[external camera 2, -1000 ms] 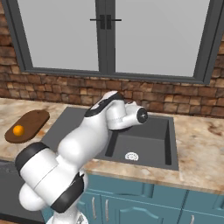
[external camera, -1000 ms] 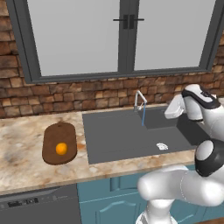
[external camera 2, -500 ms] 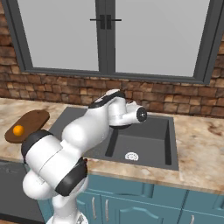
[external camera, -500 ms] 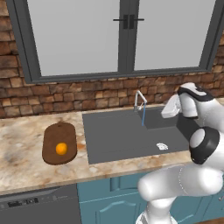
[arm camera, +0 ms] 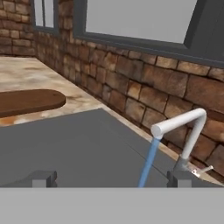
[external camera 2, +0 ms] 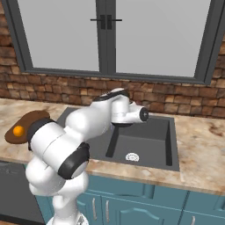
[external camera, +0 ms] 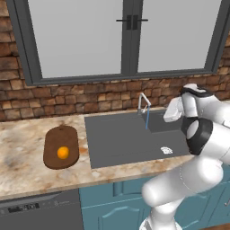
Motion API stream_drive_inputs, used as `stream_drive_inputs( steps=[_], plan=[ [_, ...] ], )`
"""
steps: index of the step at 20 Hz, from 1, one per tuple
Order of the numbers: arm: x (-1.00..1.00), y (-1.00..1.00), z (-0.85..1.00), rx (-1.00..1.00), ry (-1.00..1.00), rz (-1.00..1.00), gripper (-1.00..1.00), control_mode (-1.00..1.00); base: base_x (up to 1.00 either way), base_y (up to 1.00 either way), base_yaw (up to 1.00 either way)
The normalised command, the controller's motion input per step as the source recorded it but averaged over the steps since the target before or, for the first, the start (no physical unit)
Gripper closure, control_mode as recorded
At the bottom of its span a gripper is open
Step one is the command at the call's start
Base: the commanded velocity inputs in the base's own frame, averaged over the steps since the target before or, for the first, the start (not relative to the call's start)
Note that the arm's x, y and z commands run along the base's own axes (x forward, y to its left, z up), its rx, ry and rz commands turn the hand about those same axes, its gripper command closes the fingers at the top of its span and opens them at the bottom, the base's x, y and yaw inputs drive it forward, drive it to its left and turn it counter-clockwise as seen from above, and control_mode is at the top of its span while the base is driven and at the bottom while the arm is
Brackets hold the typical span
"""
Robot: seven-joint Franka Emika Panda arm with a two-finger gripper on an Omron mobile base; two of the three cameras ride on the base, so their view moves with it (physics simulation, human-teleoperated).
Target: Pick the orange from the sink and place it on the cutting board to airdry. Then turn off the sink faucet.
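The orange (external camera: 63,152) lies on the dark brown cutting board (external camera: 59,137) left of the sink (external camera: 121,139); from the right base it shows as the orange (external camera 2: 18,130) on the board (external camera 2: 30,118). The silver faucet (external camera: 143,101) runs a thin blue stream (external camera: 147,119) into the basin. My gripper (external camera: 171,111) hovers just right of the faucet, over the back of the sink. In the hand view my gripper (arm camera: 111,179) is open, its tips wide apart, with the faucet (arm camera: 186,127), its small lever (arm camera: 202,169) and the stream (arm camera: 148,165) close ahead to the right.
A brick wall (external camera: 90,96) and a window (external camera: 81,36) stand right behind the counter. The sink floor carries a white drain mark (external camera 2: 132,156). Marble counter (external camera: 22,152) spreads around the board. Teal cabinets (external camera: 112,206) and a dishwasher (external camera: 36,211) sit below.
The hand has edged slightly left toward the faucet and the elbow has swung round. The orange stays on the board and the water keeps running.
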Motion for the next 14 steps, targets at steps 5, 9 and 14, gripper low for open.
stream_drive_inputs(
  steps=[5, 9, 14],
  plan=[
    [0.16, 0.0, -0.01, 0.0, 0.0, 0.11, -1.0, -1.0, 0.0, 0.0, 0.0],
    [0.1, -0.01, 0.0, 0.0, 0.0, 0.08, -1.0, -1.0, 0.0, 0.0, 0.0],
    [0.1, 0.0, -0.02, 0.0, 0.0, 0.04, -1.0, -1.0, 0.0, 0.0, 0.0]
  ],
)
